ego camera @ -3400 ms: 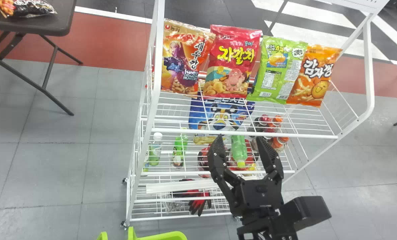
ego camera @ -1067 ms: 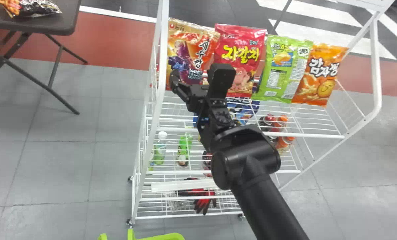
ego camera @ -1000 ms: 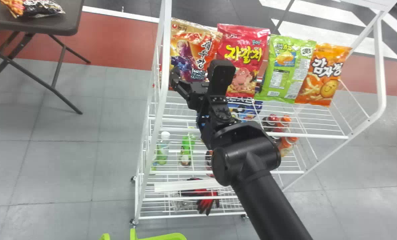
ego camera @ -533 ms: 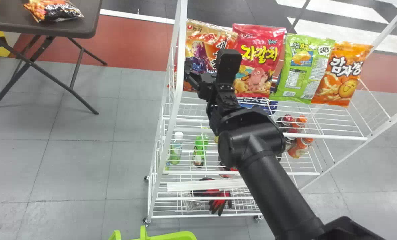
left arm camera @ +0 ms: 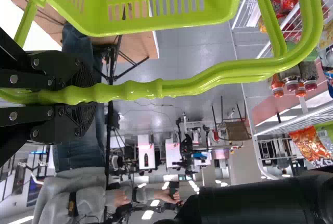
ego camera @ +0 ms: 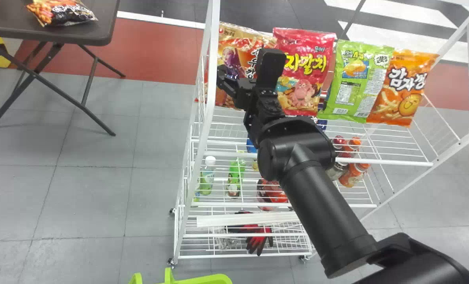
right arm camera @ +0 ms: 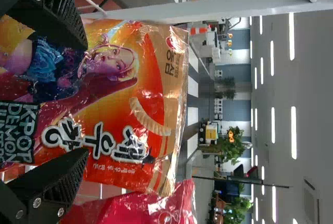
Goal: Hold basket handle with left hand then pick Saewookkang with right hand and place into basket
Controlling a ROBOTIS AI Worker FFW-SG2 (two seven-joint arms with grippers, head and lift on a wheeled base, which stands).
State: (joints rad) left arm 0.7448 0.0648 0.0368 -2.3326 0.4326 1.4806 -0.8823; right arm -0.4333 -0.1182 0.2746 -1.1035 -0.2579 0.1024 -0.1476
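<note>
Head view: Saewookkang (ego camera: 234, 45) at the left end of a row of snack bags on the top shelf of a white wire cart (ego camera: 380, 162). Right gripper (ego camera: 229, 85) in front of it, covering part of its lower right face. A white post (ego camera: 210, 79) of the cart rises just beside the bag on the left; a red bag (ego camera: 309, 43) is close on the right, then a green bag (ego camera: 347, 79) and an orange bag (ego camera: 390, 104). Right arm (ego camera: 317, 197) crosses in front of the shelves. Lower down: bottles (ego camera: 235, 177), and red-and-black gloves (ego camera: 258, 238) on a shelf beneath. Basket (ego camera: 203, 279) at the bottom edge, before the cart. Dark table (ego camera: 77, 37) at far left, bearing another snack bag (ego camera: 67, 12).

Left wrist view: left gripper (left arm camera: 78, 95) clenched around the basket handle (left arm camera: 200, 84), fingers on either side of it.

Right wrist view: right gripper (right arm camera: 86, 99) released, fingers spread before the printed face of Saewookkang. Contact with the bag: cannot tell. Post runs along one side of the bag; the red bag adjoins the opposite side.
</note>
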